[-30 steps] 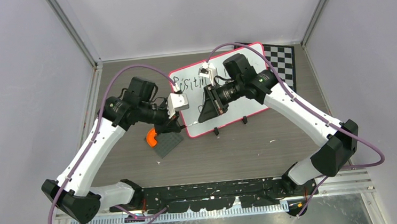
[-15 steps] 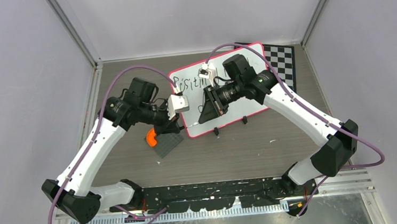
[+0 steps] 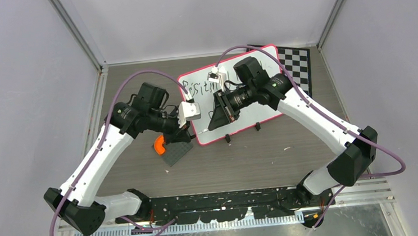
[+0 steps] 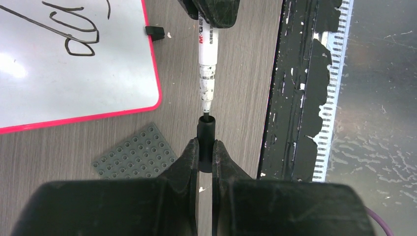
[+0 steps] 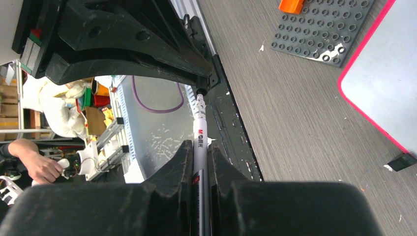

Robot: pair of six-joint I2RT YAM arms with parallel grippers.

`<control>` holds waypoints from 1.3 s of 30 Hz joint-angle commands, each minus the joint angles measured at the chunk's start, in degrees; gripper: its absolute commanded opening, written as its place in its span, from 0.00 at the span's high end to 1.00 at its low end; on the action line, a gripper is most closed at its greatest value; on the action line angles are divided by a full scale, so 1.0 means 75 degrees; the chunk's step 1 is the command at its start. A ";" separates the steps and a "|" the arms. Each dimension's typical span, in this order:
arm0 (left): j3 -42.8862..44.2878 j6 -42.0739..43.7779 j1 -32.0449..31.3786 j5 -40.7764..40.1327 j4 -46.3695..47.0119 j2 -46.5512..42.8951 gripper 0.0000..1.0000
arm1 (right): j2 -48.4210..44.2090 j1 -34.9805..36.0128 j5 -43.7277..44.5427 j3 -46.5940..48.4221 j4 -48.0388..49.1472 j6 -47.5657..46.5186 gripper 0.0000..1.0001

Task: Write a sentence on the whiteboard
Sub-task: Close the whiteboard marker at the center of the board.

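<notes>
From the left wrist, the left hand is closed on a small black cap, pinched between its two fingers and pointing away from the camera. Opposite it, the white marker comes down from the right hand, and its dark tip meets the mouth of the cap. To the left lies the whiteboard on the wooden bench, one rounded red-rimmed corner and one black foot in view, with a bit of the sentence – a looped black scrawl – near the top edge. A grey studded plate lies just beside that corner. From the right wrist, the right hand grips the marker barrel between both fingers, the tip reaching the left hand's cap; the studded plate with an orange piece on its edge sits at the upper right, beside the board's corner. From above, the two hands meet nose to nose over the board's near-left corner – the board lies tilted at the far middle of the bench, a line of letters along its far edge partly hidden by the right arm, a chessboard tucked under its far-right corner.
</notes>
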 commanded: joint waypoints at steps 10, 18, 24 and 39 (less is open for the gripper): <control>0.0484 -0.0255 -0.0124 0.0293 0.0046 0.0052 1.00 | -0.0088 0.0155 0.0027 0.0311 0.0017 -0.0140 1.00; 0.0436 -0.0316 -0.0130 0.0329 0.0108 0.0020 1.00 | -0.0153 0.0158 0.0135 0.0272 -0.0042 -0.0220 1.00; 0.0776 -0.0583 -0.0196 0.0555 0.0270 0.0313 1.00 | 0.0109 0.0289 0.0172 0.0456 0.0109 -0.0006 1.00; 0.1804 -0.1408 -0.0905 -0.0026 0.0819 0.0875 1.00 | 0.0494 0.0526 0.0201 0.0381 0.0501 0.0607 1.00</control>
